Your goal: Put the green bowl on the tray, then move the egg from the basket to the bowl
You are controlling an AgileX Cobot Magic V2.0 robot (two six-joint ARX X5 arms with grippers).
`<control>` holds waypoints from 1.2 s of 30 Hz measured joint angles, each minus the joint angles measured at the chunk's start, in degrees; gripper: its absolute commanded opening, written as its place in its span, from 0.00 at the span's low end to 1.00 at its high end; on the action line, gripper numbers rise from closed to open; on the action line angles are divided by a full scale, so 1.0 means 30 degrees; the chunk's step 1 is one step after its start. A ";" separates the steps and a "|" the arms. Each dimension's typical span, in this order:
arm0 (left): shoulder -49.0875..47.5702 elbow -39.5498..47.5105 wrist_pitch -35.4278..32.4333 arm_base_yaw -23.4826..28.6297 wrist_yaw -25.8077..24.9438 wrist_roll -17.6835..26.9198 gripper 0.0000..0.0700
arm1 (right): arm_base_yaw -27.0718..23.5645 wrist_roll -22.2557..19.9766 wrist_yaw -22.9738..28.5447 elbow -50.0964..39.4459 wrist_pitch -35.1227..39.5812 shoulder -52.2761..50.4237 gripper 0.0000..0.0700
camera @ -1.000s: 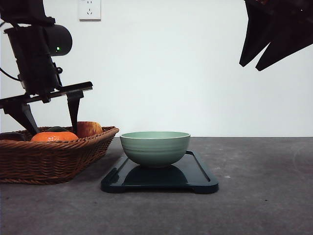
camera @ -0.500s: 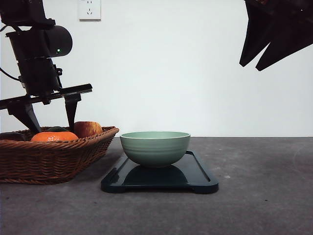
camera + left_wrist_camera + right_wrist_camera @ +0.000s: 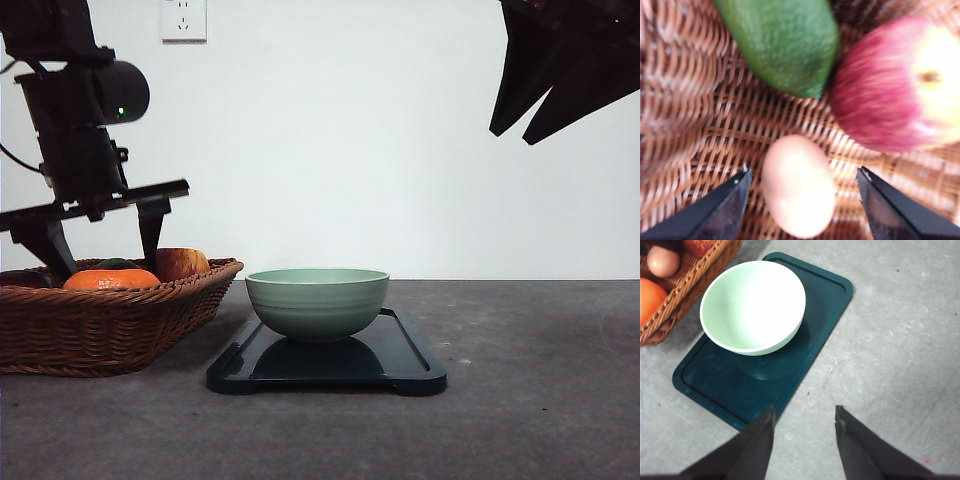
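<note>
The green bowl (image 3: 317, 300) (image 3: 752, 305) stands upright and empty on the dark tray (image 3: 410, 365) (image 3: 740, 385). To its left the wicker basket (image 3: 100, 325) (image 3: 685, 100) (image 3: 700, 275) holds the pinkish-tan egg (image 3: 797, 185) (image 3: 662, 260). My left gripper (image 3: 107, 265) (image 3: 804, 172) is down in the basket and open, with one finger on each side of the egg and a gap to both. High at the right, my right gripper (image 3: 512, 135) (image 3: 805, 410) hangs open with nothing in it, above the bare table to the right of the tray.
The basket also holds a red-yellow apple (image 3: 180, 262) (image 3: 890, 85), an orange fruit (image 3: 110, 280) (image 3: 647, 297) and a green fruit (image 3: 785, 40) close to the egg. Bare grey table (image 3: 530, 380) lies to the right of the tray. A wall socket (image 3: 183, 18) is behind.
My left gripper came down a little in the basket. The right arm, the bowl and the tray have not moved.
</note>
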State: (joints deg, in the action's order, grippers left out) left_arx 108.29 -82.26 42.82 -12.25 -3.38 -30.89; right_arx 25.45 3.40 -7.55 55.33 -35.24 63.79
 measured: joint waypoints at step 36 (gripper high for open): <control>0.0677 0.0000 -0.0711 0.0246 0.0005 0.0488 0.62 | 0.0000 0.0000 0.0007 0.0000 0.0000 0.0000 0.34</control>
State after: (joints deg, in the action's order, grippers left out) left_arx 110.32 -82.26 40.69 -11.51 -3.36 -29.43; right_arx 25.45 3.40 -7.53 55.33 -35.24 63.79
